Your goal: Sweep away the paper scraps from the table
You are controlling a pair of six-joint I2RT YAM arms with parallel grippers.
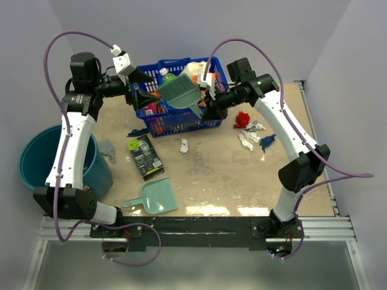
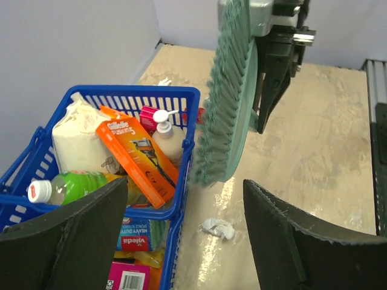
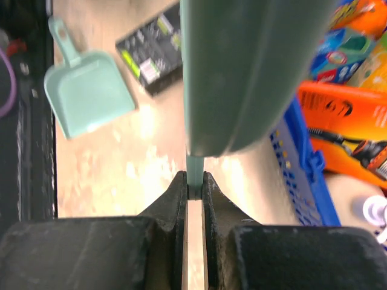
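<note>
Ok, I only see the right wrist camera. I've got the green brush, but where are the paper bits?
Observer: The top view shows a red scrap and white scraps on the table, right of the blue basket.
Operator: Any near the dustpan?
Observer: One white wad lies mid-table, between basket and dustpan, touching neither.
Operator: What's my other arm doing?
Observer: The left fingers are open and empty, near the basket, facing the brush.

Left end effector [image 2: 185, 187] spread; right end effector [image 3: 195, 181] clamped.
</note>
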